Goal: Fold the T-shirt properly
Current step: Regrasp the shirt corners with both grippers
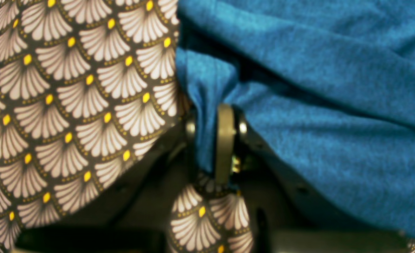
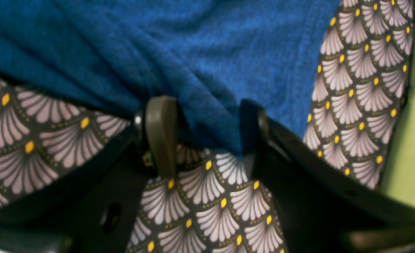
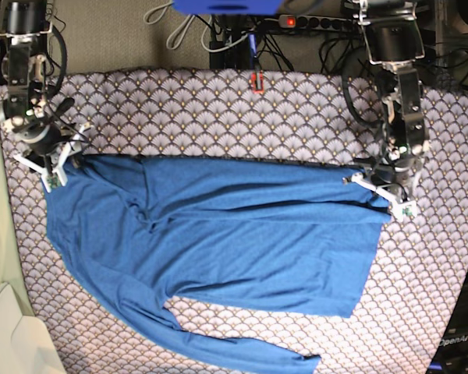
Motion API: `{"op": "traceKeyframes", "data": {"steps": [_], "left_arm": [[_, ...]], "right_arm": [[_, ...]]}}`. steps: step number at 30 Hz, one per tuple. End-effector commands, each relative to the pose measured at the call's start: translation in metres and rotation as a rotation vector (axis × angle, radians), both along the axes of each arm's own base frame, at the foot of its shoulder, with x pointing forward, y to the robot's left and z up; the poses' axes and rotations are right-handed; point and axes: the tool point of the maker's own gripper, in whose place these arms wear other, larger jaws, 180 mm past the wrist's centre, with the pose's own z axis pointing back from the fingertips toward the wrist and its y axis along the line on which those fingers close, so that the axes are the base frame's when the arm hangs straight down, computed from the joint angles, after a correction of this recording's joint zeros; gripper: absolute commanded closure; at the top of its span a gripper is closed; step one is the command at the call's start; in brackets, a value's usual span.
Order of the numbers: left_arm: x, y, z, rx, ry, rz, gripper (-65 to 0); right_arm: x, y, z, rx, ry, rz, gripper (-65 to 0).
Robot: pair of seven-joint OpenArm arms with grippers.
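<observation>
T-shirt (image 3: 218, 249), one only, lies spread on the scallop-patterned tablecloth (image 3: 218, 109) with its long axis running left to right; one long sleeve trails along the near edge toward the right. Two grippers work on it. The left gripper (image 1: 216, 140) is closed tightly on a bunch of blue fabric at the right end. The right gripper (image 2: 207, 130) stands half open around a fold at the far left corner.

scallop-patterned tablecloth (image 3: 218, 109), tangled cables (image 3: 242, 35) behind, power strip (image 3: 312, 21)
</observation>
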Motion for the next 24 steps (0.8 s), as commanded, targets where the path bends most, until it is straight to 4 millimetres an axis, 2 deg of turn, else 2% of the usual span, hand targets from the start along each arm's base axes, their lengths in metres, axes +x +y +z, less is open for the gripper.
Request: {"op": "traceKeyframes", "data": {"steps": [1, 5, 7, 11, 12, 20, 22, 24], "left_arm": [[0.013, 0.007, 0.017, 0.024, -0.053, 0.006, -0.2], [0.013, 0.008, 0.018, 0.026, -0.056, 0.007, -0.2], [0.014, 0.008, 0.019, 0.026, -0.059, 0.007, -0.2], [0.016, 0.009, 0.022, 0.029, -0.065, 0.008, -0.2], [0.016, 0.012, 0.023, 0.037, -0.065, 0.007, -0.2], [0.007, 0.027, 0.02, 0.055, -0.01, 0.01, -0.2], [0.005, 0.028, 0.018, 0.053, 0.006, 0.011, -0.2], [0.005, 0.027, 0.021, 0.056, 0.001, 0.009, -0.2]], "right_arm": [[0.0, -0.015, 0.003, -0.049, 0.019, -0.004, -29.3], [-0.001, -0.016, 0.003, -0.051, 0.023, -0.002, -28.7], [-0.002, -0.016, 0.002, -0.051, 0.025, 0.0, -24.8], [-0.006, -0.006, 0.0, -0.032, 0.052, 0.072, -3.6], [-0.007, -0.005, -0.001, -0.03, 0.061, 0.083, 0.0], [-0.009, -0.018, 0.005, -0.055, 0.064, 0.086, 0.0], [-0.012, -0.026, 0.011, -0.059, 0.054, 0.074, 0.0], [-0.015, -0.024, 0.019, -0.068, 0.037, 0.089, 0.0]]}}
